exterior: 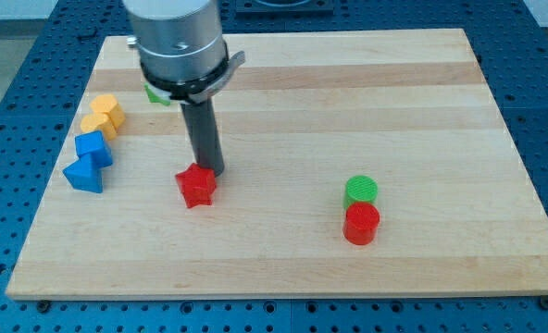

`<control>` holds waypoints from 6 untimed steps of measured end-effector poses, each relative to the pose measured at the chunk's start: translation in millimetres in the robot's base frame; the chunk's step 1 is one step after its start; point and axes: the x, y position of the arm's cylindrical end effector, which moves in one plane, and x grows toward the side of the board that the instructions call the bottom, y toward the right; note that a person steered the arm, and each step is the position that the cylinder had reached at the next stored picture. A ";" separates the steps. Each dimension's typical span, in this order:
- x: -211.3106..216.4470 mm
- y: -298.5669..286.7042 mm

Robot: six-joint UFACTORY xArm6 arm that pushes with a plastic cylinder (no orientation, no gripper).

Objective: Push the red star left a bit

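Wooden table (283,259) fills most of the view, pale planks running left to right, set on a blue perforated surface (6,83); arm's silver cylinder (177,42) comes down from the view's top left of centre; dark rod (203,134) drops from it.

The tip (209,172) sits at the upper right edge of the red star (196,186), touching it or very nearly so; exact contact cannot be told from this angle. Red star lies on the table left of centre, in the lower half of the view, flat on the wood.

No claw on this arm, only the rod; so spread or pressed together cannot be told.

At the view's left edge of the table, a cluster: two yellow blocks (103,116) close together, shapes hard to make out; just below them a blue block (93,148), roughly cube-like; below that, touching or just beside it, a blue wedge-like block (84,175). All well apart from the red star.

A green block (156,93) shows partly behind the arm's cylinder, toward the view's top left; shape hidden.

To the view's right of centre, a green cylinder (361,191) stands upright; a red cylinder (361,223) stands just below it, the two touching or nearly; both well apart from the star and the tip.
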 end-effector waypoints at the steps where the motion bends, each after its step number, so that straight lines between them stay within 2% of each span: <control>1: 4.6 -12.6; 3: 3.9 32.8; 4: 18.1 42.7; 6: 30.1 -1.2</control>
